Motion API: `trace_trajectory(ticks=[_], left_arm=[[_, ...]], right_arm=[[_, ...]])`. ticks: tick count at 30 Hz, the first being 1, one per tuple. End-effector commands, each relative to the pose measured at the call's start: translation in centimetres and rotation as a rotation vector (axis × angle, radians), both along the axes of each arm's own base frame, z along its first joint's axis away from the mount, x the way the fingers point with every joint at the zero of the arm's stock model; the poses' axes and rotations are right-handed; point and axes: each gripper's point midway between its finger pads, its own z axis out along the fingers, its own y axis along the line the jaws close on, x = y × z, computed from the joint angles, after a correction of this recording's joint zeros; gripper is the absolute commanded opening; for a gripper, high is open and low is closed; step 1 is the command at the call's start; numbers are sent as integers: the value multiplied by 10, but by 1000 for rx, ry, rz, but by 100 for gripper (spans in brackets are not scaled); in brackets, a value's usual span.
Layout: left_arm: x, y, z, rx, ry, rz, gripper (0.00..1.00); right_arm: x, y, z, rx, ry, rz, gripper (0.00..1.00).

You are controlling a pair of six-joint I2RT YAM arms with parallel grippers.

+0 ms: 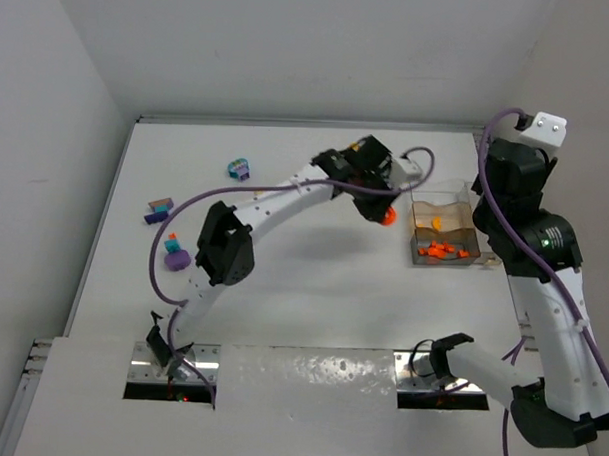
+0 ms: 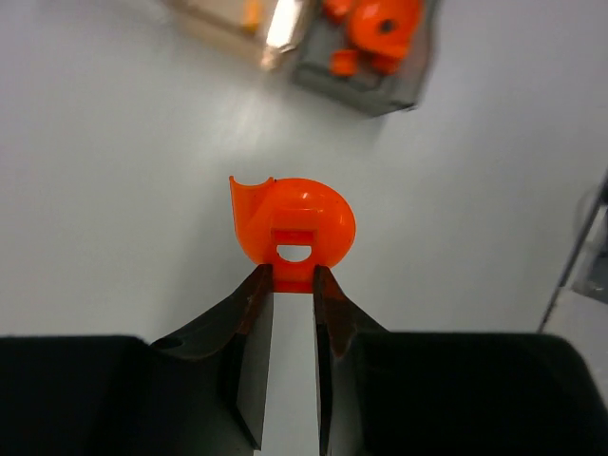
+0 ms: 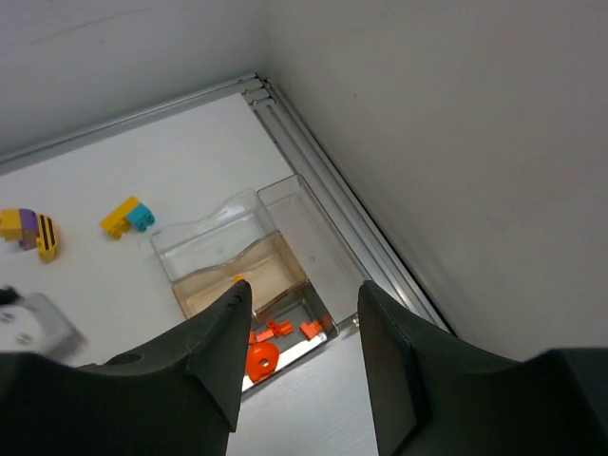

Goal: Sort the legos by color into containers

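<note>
Left gripper (image 2: 293, 277) – pinched narrow on an orange lego (image 2: 294, 223) – should next carry it over the containers (image 2: 375, 95) at one o'clock and release.

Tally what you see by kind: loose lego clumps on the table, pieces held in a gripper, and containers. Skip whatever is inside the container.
Loose lego clumps: 5
Orange piece held in the left gripper: 1
Container: 1
Total: 7

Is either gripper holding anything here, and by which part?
The left gripper pinches an orange rounded lego by the small tab on its near edge. The right gripper is open and holds nothing.
</note>
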Motion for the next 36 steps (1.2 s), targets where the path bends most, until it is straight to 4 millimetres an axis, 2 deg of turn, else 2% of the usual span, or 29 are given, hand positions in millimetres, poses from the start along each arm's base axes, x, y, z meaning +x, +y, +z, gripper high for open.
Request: trace_trajectory(ticks=[1, 2, 4, 5, 7, 8, 9, 11, 12, 13, 18, 21, 24, 25, 27, 31, 33, 36], left_arm=[[-18, -61, 62, -211, -117, -72, 0], [-21, -71, 56, -236, -85, -57, 0], [-15, -93, 63, -327, -104, -42, 0], [-15, -103, 54, -346, -66, -23, 0], [-21, -126, 62, -394, -97, -53, 0], [-23, -134, 46, -376, -95, -49, 0], [-33, -146, 44, -387, -102, -67, 0], [-36, -155, 26, -384, -88, -73, 0], [-36, -161, 27, -408, -79, -61, 0], [-32, -164, 15, -400, -77, -42, 0], [-24, -176, 14, -431, -125, -33, 0], [-27, -180, 2, -412, -130, -30, 0], [-31, -182, -15, -394, -120, -37, 7], [-31, -182, -19, -389, -114, -34, 13], [-33, -182, -23, -384, -112, -41, 18], [-33, -179, -27, -369, -108, -45, 41], [-35, -179, -28, -362, -106, -50, 46], [-36, -178, -23, -366, -106, -55, 48]], right_arm=[[1, -1, -3, -27, -2, 8, 48], [-1, 0, -5, -20, -2, 16, 48], [-1, 6, -15, -2, 13, 55, 48], [-1, 8, -21, 3, 27, 64, 48], [-3, 9, -27, 8, 44, 81, 48], [-4, 10, -33, 5, 62, 84, 48], [-5, 10, -36, 1, 70, 86, 48], [-7, 10, -41, -4, 86, 96, 48], [-8, 10, -42, -4, 89, 97, 48], [-9, 10, -43, -4, 92, 99, 49], [-14, 10, -44, 6, 88, 104, 49], [-15, 9, -47, 5, 94, 101, 49], [-13, 12, -52, 9, 105, 115, 49], [-13, 13, -52, 10, 108, 121, 49], [-12, 14, -53, 9, 116, 125, 49], [-12, 13, -51, 7, 107, 124, 49], [-11, 13, -52, 6, 110, 126, 49], [-10, 15, -52, 4, 116, 133, 49]])
